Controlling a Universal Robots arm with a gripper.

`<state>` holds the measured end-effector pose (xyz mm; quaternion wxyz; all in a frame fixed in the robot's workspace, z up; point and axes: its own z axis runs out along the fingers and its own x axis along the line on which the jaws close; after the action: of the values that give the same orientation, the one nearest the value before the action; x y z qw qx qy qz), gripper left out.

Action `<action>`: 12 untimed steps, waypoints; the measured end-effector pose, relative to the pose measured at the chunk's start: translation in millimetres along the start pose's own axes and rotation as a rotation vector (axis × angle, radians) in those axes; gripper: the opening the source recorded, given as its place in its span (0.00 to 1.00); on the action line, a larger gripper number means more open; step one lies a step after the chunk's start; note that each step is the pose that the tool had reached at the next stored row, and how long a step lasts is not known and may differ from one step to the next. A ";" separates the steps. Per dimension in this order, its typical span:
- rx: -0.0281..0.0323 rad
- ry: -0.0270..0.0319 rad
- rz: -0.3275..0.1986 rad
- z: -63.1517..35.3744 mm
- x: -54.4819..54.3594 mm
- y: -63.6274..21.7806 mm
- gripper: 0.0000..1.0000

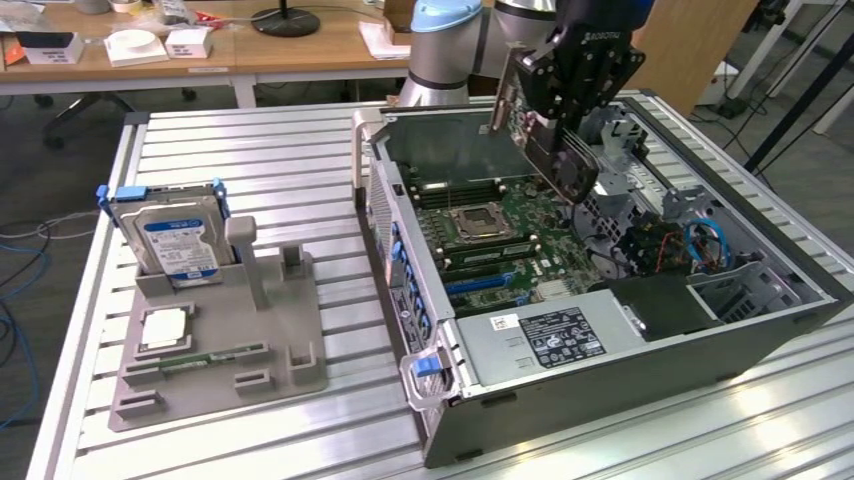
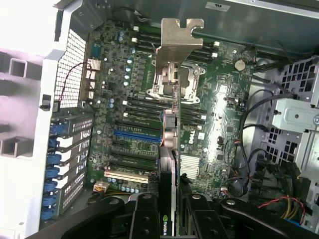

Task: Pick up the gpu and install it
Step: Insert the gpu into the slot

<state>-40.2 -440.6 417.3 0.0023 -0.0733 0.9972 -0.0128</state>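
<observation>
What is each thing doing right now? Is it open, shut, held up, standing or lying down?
gripper: shut on the gpu.
gpu: held tilted in the air over the motherboard, not in a slot.
computer case: lying on its side, open on top.
hard drive: standing upright in the grey holder, untouched.
</observation>
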 end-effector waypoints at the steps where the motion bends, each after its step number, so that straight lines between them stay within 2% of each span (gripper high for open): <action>1: 0.0000 -0.0002 -0.006 0.0 0.0 0.0 0.26; 12: -0.0001 -0.0018 -0.070 0.4 -0.1 0.4 0.26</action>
<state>-40.2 -440.2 416.9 0.0027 -0.1081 0.9941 -0.0128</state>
